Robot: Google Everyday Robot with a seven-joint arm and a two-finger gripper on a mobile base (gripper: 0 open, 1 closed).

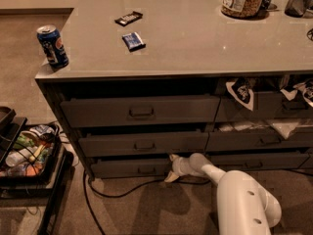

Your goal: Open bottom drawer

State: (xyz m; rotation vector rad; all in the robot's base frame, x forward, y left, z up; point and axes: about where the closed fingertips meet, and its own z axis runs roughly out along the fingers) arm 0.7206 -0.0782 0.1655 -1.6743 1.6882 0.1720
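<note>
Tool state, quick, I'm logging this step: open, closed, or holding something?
The pale tool, low at the right end of the slim dark-grey bottom drawer: open.
</note>
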